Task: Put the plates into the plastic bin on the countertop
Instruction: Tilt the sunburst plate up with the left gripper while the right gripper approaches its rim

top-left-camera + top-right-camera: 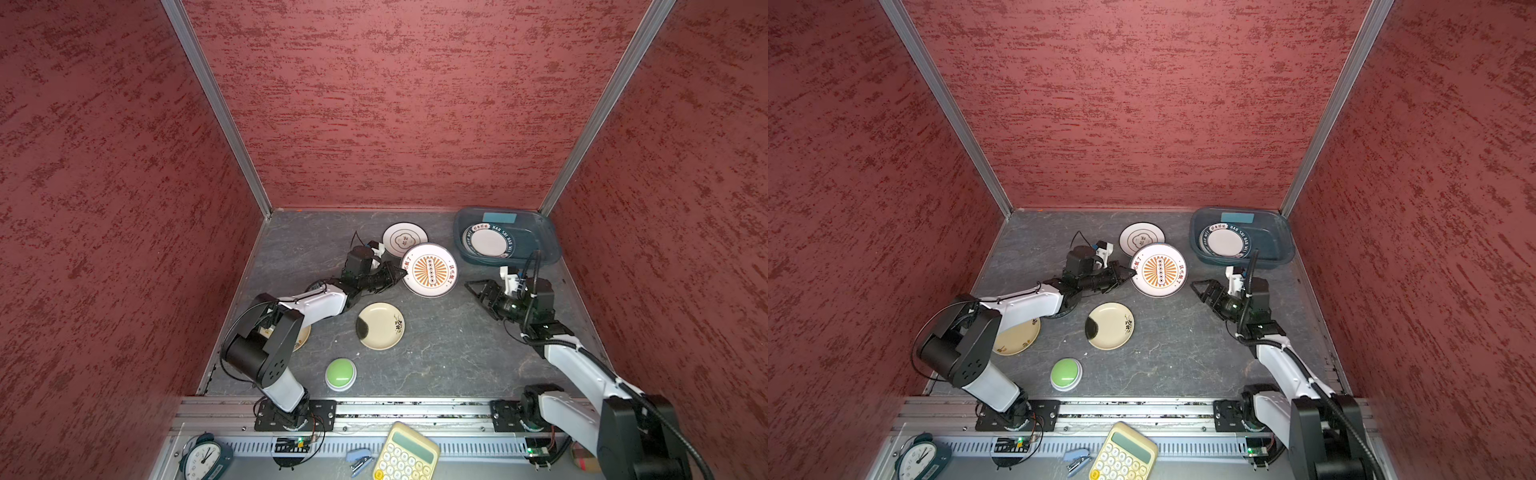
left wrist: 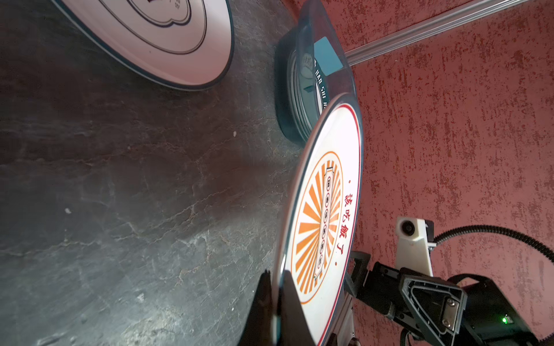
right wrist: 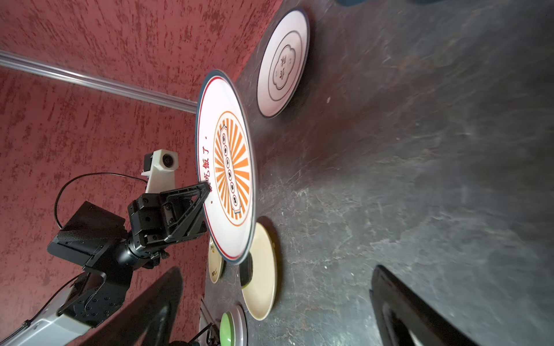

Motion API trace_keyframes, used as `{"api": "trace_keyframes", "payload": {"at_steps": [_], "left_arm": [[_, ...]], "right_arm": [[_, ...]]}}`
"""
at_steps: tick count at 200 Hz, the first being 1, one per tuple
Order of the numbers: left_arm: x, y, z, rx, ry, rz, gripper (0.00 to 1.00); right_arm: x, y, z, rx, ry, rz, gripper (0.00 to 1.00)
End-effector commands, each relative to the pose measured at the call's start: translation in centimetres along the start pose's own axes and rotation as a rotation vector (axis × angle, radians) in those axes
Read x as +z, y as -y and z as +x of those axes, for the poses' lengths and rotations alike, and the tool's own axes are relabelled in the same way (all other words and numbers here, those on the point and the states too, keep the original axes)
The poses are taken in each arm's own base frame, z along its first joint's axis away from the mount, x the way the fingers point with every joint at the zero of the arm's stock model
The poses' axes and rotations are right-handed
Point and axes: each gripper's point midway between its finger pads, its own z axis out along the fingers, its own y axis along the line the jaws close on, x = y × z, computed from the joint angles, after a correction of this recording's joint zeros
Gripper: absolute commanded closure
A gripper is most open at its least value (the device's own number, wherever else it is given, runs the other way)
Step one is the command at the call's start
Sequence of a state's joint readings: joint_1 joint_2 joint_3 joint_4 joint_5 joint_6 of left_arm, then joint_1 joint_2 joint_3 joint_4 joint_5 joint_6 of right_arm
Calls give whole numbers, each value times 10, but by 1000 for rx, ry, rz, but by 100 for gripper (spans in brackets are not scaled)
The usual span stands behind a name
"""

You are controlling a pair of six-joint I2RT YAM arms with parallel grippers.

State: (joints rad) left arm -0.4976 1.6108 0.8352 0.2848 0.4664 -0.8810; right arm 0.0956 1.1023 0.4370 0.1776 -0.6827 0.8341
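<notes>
My left gripper [image 1: 402,273] [image 2: 277,287] is shut on the rim of a white plate with an orange sunburst print [image 1: 430,270] [image 1: 1158,270] [image 2: 326,209] [image 3: 227,167], held above the countertop [image 1: 449,353]. My right gripper [image 1: 471,286] [image 3: 275,269] stands open and empty to the plate's right. The plastic bin [image 1: 544,245] [image 1: 1279,245] sits at the back right with a dark-rimmed white plate [image 1: 488,243] inside. On the countertop lie a white plate [image 1: 404,239], a cream plate [image 1: 380,326] and another cream plate [image 1: 1017,336] partly under the left arm.
A green dome button [image 1: 340,373] sits near the front edge. Red walls close in the back and both sides. On the front ledge lie a clock [image 1: 203,457], a stapler [image 1: 359,459] and a yellow calculator [image 1: 405,455].
</notes>
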Motion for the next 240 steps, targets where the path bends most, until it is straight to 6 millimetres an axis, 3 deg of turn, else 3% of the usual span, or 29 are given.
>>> {"api": "trace_keyframes", "payload": {"at_steps": [1, 33, 62, 88, 121, 176, 217, 240], "left_arm": [[-9, 8, -3, 45, 24, 28, 100], [-16, 4, 1, 42, 16, 42, 100], [-22, 4, 0, 45, 15, 49, 100], [-28, -1, 2, 51, 27, 44, 100], [-33, -6, 2, 60, 46, 65, 100], [-27, -14, 14, 20, -6, 97, 100], [-21, -8, 10, 20, -17, 129, 100], [-18, -10, 11, 11, -25, 126, 100]], "right_arm": [[19, -17, -13, -24, 9, -24, 3], [45, -36, -8, -46, -39, -66, 18], [58, -28, -10, -52, -35, -10, 37], [60, -24, -13, -58, -10, 5, 60], [66, -20, -12, -50, -14, 12, 72], [79, -18, 1, -58, -53, 40, 74], [79, -12, 4, -59, -48, 78, 100], [78, -11, 3, -60, -43, 91, 100]]}}
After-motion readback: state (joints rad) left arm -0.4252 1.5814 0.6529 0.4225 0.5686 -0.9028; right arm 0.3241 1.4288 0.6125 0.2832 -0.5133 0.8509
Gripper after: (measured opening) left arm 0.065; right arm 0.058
